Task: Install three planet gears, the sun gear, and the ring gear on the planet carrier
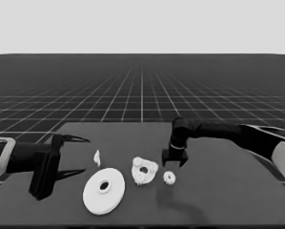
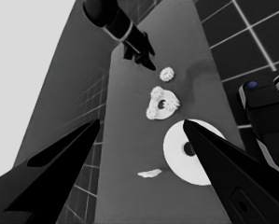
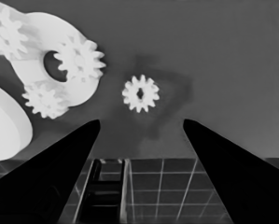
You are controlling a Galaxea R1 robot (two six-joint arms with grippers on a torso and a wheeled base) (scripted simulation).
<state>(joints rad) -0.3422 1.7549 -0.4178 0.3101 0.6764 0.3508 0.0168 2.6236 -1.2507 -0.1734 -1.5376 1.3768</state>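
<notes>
The right pincer (image 1: pixel 174 162), fingers spread and empty, hangs above one loose gear (image 1: pixel 169 178) lying flat on the surface (image 1: pixel 218 191). Three gears sit on the smaller round part (image 1: pixel 144 171) (hole facing up). The larger round part (image 1: pixel 104 191) lies flat nearby. The left pincer (image 1: pixel 70 156) waits open, beside one thin white piece (image 1: pixel 97 158).

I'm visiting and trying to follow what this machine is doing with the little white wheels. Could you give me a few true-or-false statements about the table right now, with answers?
1. Three gears sit on the smaller round part. True.
2. The right gripper holds a gear. False: its fingers are open and empty above the table; one loose gear lies alone.
3. The larger round part covers the gears. False: it lies apart, beside them.
4. The left gripper waits open at the table's left end. True.
</notes>
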